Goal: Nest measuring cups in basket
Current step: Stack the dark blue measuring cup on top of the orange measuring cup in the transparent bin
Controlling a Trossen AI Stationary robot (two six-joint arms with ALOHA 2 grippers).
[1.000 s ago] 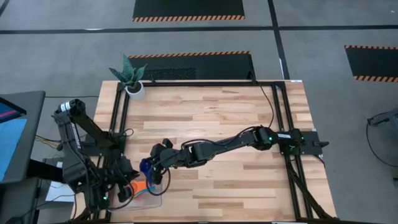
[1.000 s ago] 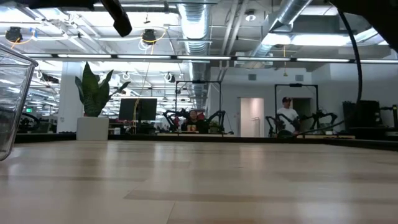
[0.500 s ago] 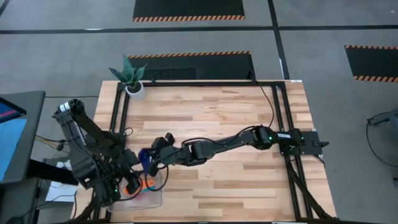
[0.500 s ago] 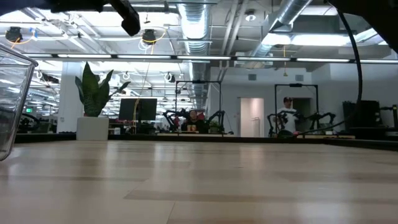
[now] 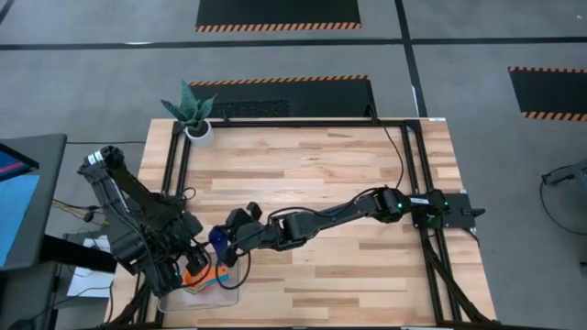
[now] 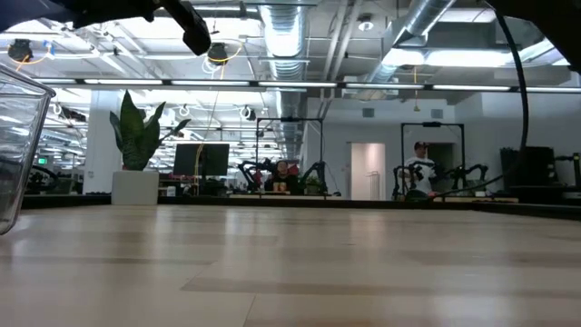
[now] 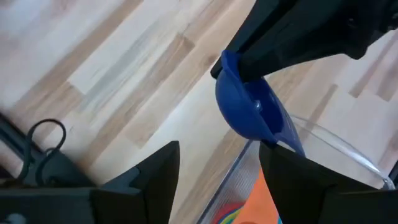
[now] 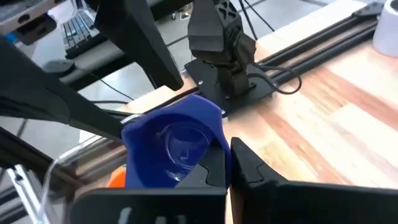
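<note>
Above the basket (image 5: 226,291), the right hand (image 5: 223,240) pinches a blue measuring cup (image 7: 250,112). Left hand (image 7: 217,171), fingers spread wide and empty, hides most of the basket's cups; mostly orange (image 7: 264,200) shows.

The basket (image 5: 209,291) sits at the table's (image 5: 330,165) front left corner with cups (image 5: 200,273) inside. The right gripper (image 5: 223,240) holds one cup (image 5: 218,237) above the basket's rear edge. A potted plant (image 5: 191,114) stands at the rear left corner.
</note>
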